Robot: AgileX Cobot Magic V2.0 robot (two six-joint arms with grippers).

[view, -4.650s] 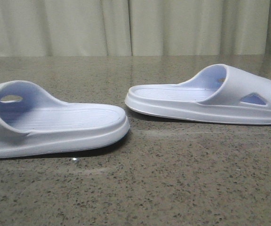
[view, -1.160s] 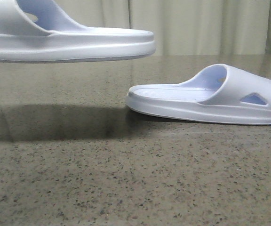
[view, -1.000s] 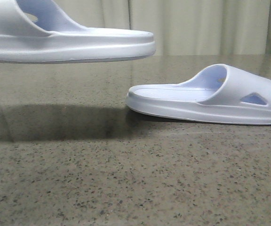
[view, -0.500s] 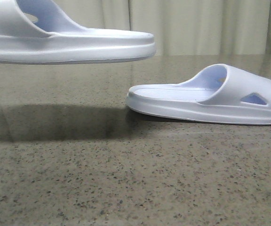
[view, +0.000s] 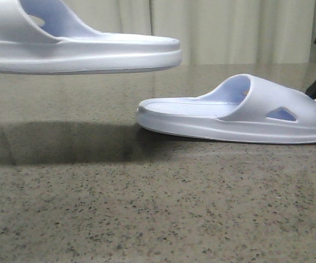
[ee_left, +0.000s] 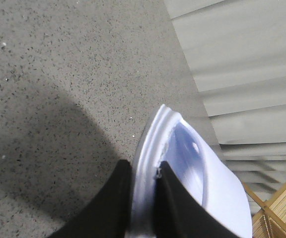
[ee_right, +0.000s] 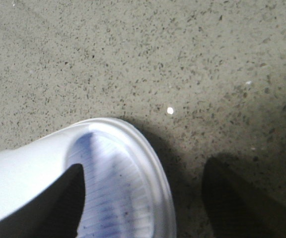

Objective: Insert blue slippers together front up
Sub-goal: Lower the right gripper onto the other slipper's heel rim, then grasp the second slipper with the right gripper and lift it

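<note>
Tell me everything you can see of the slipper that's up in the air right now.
The raised slipper is a very pale blue, almost white foam slide with a thick ridged sole, a wide strap and an oval side opening. It hangs level above the speckled table, touching nothing below and casting a broad shadow. Its open heel end points toward the other slipper. The left gripper clamps its sole edge between black fingers.

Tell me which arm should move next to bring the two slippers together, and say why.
The right. The left gripper already holds one slipper aloft, shut on its edge. The other slipper lies on the table, and the right gripper is open at its toe end, one finger over the strap.
</note>
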